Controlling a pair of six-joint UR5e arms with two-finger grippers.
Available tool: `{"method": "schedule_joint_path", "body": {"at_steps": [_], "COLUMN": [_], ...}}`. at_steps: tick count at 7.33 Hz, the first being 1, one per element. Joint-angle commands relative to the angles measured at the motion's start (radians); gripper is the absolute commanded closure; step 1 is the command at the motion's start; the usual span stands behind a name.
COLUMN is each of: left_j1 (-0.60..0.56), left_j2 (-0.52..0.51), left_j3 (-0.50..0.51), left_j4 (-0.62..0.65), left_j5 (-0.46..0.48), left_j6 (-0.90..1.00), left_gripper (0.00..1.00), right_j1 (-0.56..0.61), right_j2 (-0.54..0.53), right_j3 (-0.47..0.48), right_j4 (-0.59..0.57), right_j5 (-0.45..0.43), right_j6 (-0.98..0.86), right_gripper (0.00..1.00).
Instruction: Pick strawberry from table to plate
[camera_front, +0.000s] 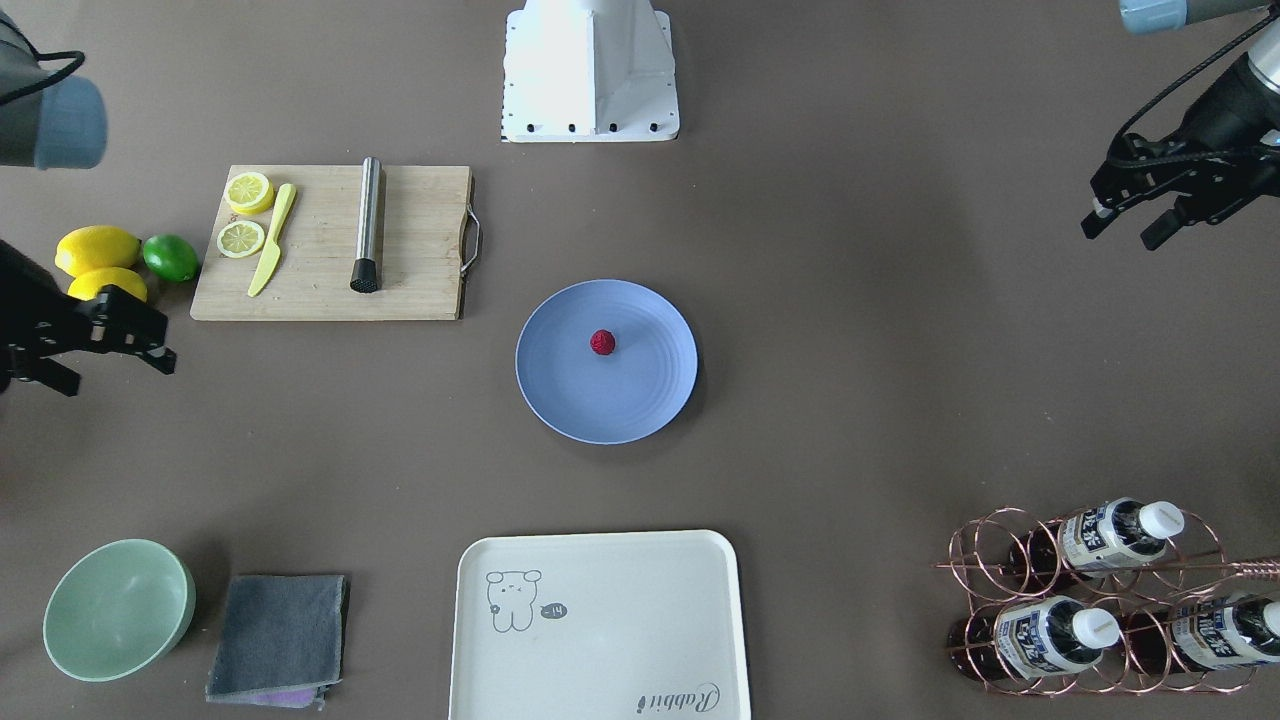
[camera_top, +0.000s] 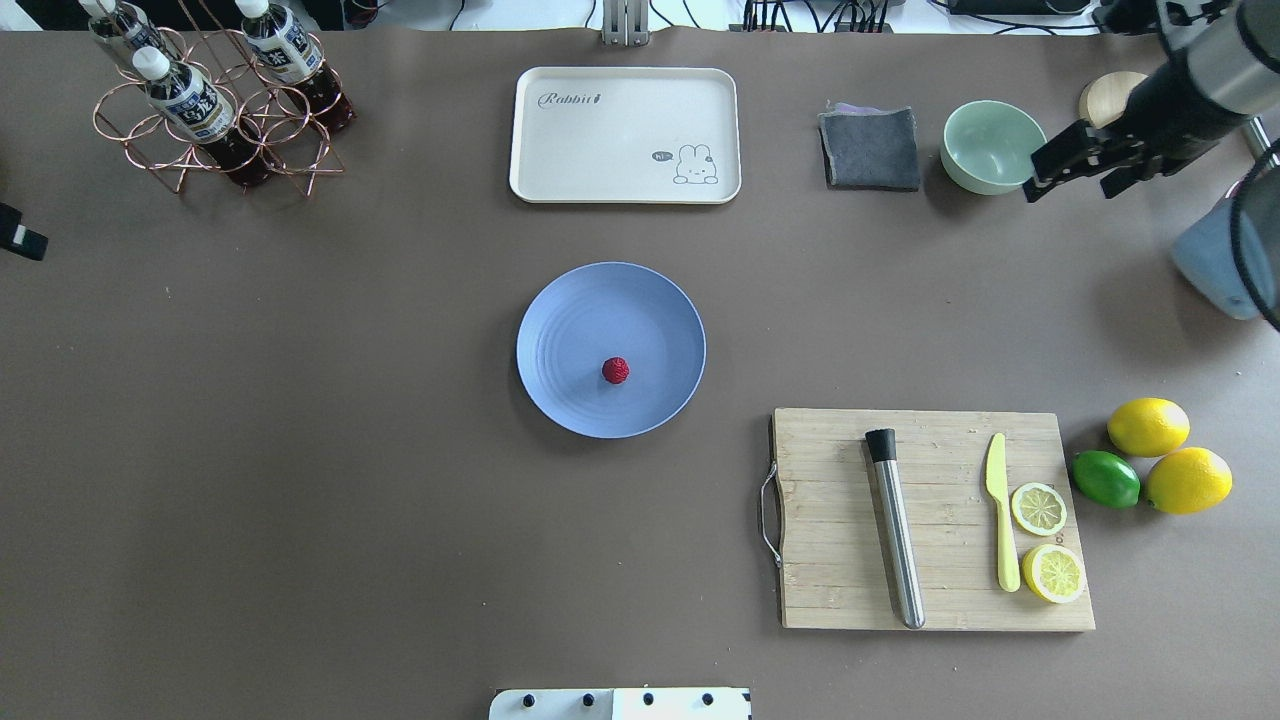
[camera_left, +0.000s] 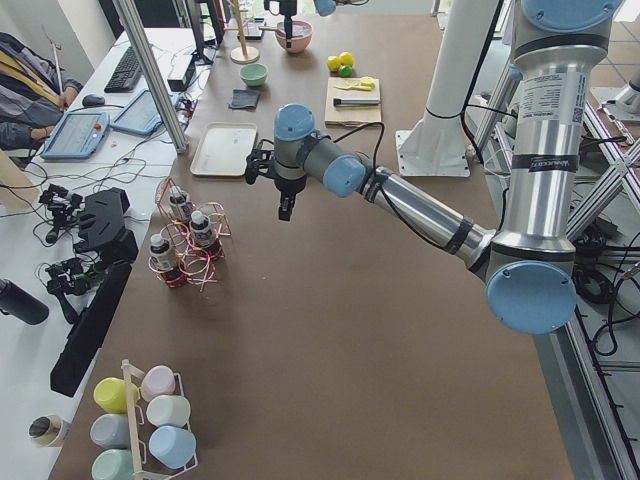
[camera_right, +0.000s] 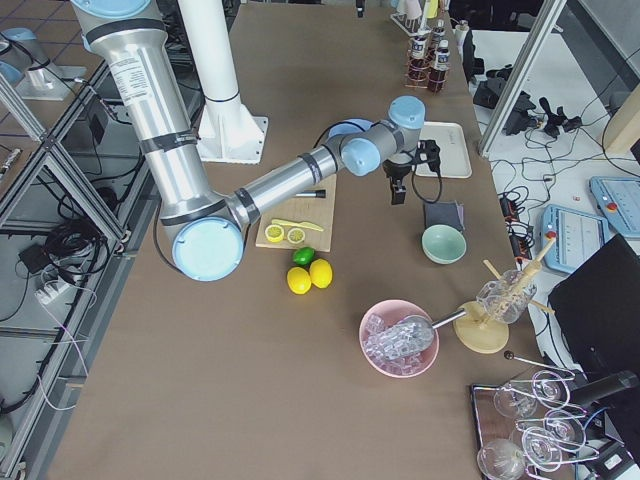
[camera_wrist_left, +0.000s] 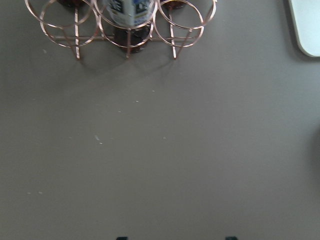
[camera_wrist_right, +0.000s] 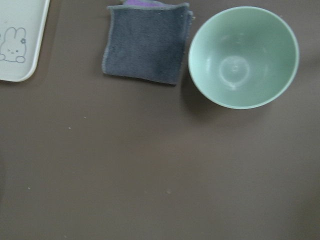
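Observation:
The small dark-red strawberry (camera_front: 602, 343) (camera_top: 615, 371) lies on the round blue plate (camera_front: 600, 405) (camera_top: 575, 330) at the middle of the grey-brown table (camera_top: 300, 450). Neither gripper is near it. My left gripper (camera_front: 1122, 230) hangs open and empty above the table near the bottle rack; in the left wrist view only its fingertips (camera_wrist_left: 122, 238) show, set wide apart. My right gripper (camera_top: 1072, 188) (camera_front: 118, 375) hovers open and empty beside the mint-green bowl (camera_top: 990, 145) (camera_wrist_right: 243, 56).
A wooden cutting board (camera_top: 935, 520) holds a steel muddler, a yellow knife and lemon slices. Two lemons (camera_top: 1150, 427) and a lime (camera_top: 1106, 479) lie beside it. A cream tray (camera_top: 625, 135), a grey cloth (camera_top: 870, 150) and a copper bottle rack (camera_top: 215, 110) line the far side.

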Motion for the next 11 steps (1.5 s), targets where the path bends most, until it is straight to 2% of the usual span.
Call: {"method": "schedule_joint_path", "body": {"at_steps": [1, 2, 3, 5, 9, 10, 11], "left_j1": [-0.129, -0.215, -0.287, -0.33, -0.34, -0.341, -0.341], "left_j2": [-0.048, -0.032, -0.011, -0.014, -0.003, -0.005, -0.005], "left_j3": [0.01, 0.018, 0.039, 0.113, 0.098, 0.099, 0.105], "left_j4": [0.208, 0.233, 0.248, 0.266, 0.282, 0.299, 0.299], "left_j5": [-0.001, -0.001, -0.001, 0.001, 0.002, 0.002, 0.002], "left_j6": [0.241, 0.352, 0.448, 0.596, 0.598, 0.598, 0.598], "left_gripper": [0.28, 0.28, 0.28, 0.27, 0.23, 0.2, 0.12], "right_j1": [0.262, 0.371, 0.466, 0.522, 0.547, 0.545, 0.544], "right_j2": [-0.091, -0.086, -0.086, -0.126, -0.137, -0.132, -0.14], "right_j3": [-0.002, -0.032, -0.071, -0.073, -0.066, -0.068, -0.063], "right_j4": [-0.188, -0.34, -0.398, -0.403, -0.401, -0.401, -0.401], "right_j5": [0.061, 0.047, 0.026, 0.0, -0.008, -0.013, -0.013], "right_j6": [-0.395, -0.631, -0.773, -0.817, -0.819, -0.819, -0.817], "right_gripper": [0.0, 0.0, 0.0, 0.0, 0.0, 0.0, 0.0]}}
